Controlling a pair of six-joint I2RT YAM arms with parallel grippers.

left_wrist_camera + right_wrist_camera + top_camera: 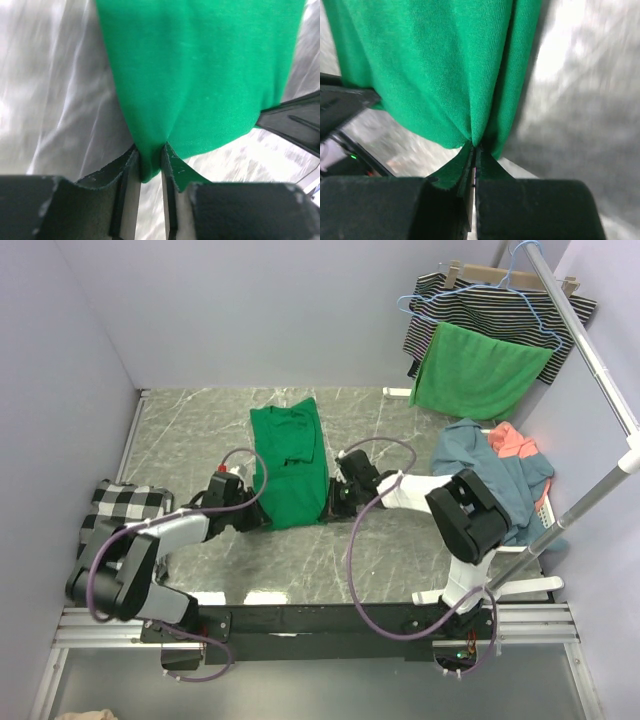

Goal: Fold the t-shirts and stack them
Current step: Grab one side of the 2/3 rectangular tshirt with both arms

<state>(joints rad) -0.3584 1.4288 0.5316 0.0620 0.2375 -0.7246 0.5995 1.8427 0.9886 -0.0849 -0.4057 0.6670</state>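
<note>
Because the near hem is caught at both corners, the left hand (150, 167) pinching a tuck of the emerald green t-shirt (288, 465) and the right hand (474, 152) pressed shut on the opposite corner, both should rise evenly. Keep the hem taut and carry it toward the collar, farther up the table (190, 420). Beyond, at right, the dusty blue t-shirt (468, 455) and coral t-shirt (512, 443) lie heaped, possibly in a basket.

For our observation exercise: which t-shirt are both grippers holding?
The emerald green t-shirt, lying in the middle; the blue t-shirt and coral t-shirt sit heaped at the right.
</note>
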